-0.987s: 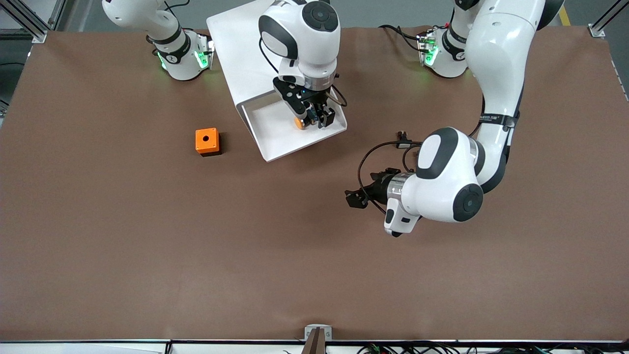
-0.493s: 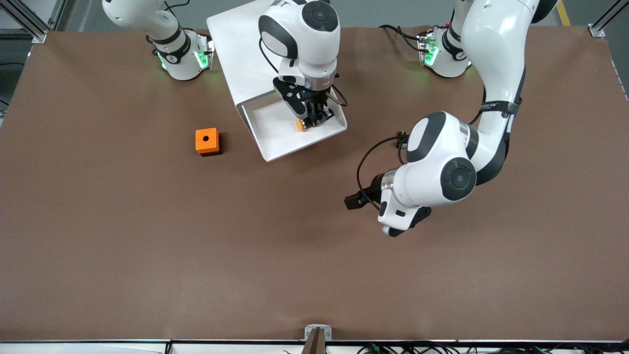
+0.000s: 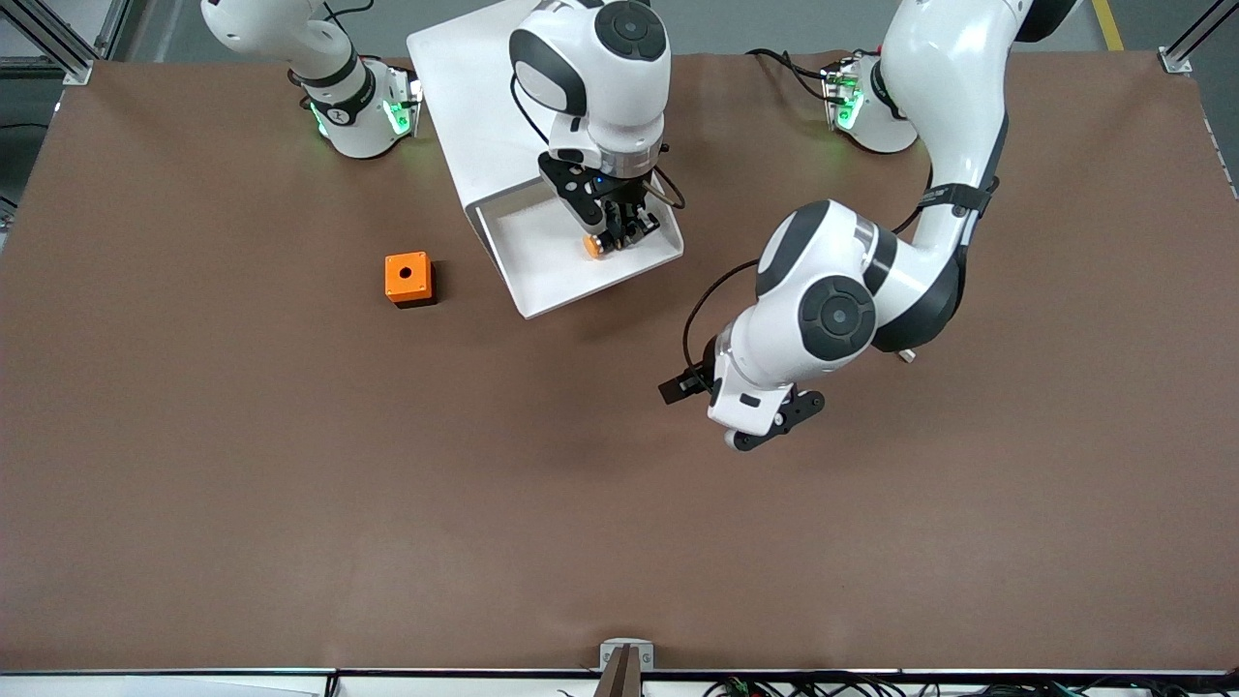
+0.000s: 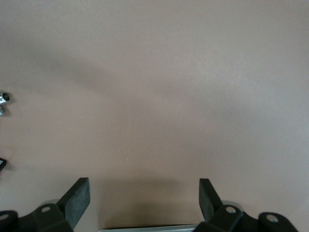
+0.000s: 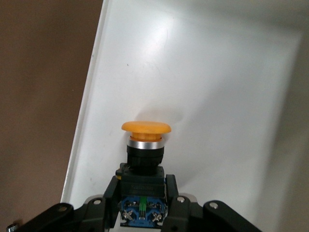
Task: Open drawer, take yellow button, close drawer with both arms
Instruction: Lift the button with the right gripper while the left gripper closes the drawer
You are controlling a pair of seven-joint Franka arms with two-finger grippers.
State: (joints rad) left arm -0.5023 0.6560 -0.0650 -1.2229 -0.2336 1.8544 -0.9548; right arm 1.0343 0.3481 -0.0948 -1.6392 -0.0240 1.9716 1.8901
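The top drawer (image 3: 542, 266) stands pulled out of the white cabinet (image 3: 465, 87). My right gripper (image 3: 610, 237) is inside the drawer and is shut on the button (image 3: 591, 246). In the right wrist view the button (image 5: 145, 145) shows an orange cap and a dark blue-black body clamped between the fingers (image 5: 110, 195), over the drawer's white floor (image 5: 217, 96). My left gripper (image 4: 144, 200) is open and empty over bare brown table, toward the left arm's end of the table from the drawer; in the front view it (image 3: 736, 411) is mostly hidden under its own wrist.
An orange box with a hole (image 3: 407, 278) sits on the table beside the drawer, toward the right arm's end. The brown table surface (image 3: 387, 503) stretches wide nearer the front camera. Small metal parts (image 4: 4, 99) show at the edge of the left wrist view.
My right gripper has closed on the button in the drawer. My left arm has swung its wrist round and shifted toward the drawer, gripper still open.
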